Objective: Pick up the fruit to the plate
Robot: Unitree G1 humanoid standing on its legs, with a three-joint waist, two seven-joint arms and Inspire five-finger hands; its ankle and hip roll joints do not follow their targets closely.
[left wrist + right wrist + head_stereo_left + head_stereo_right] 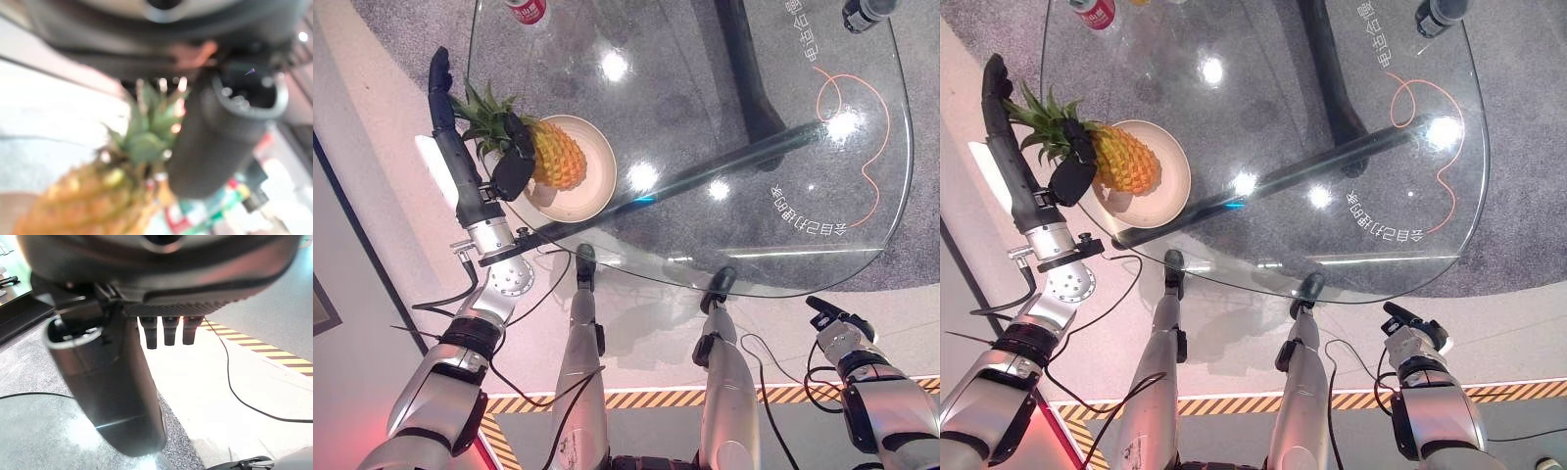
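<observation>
A yellow pineapple point(558, 155) with a green crown lies on its side on a beige plate point(594, 188), at the left edge of the round glass table point(783, 225). My left hand point(460, 162) is beside the crown end. Its fingers point(440, 83) stretch straight past the leaves and its thumb point(514, 162) rests against the fruit's top. Close up, the thumb point(210, 142) stands next to the crown of the pineapple point(83, 196). My right hand point(837, 328) is at tabletop height off the table's near right, relaxed and holding nothing.
A red-labelled bottle point(527, 10) stands at the table's far edge, and a dark cylinder point(867, 12) at the far right. An orange printed line loops across the glass. Yellow-black tape point(636, 399) runs across the floor near me.
</observation>
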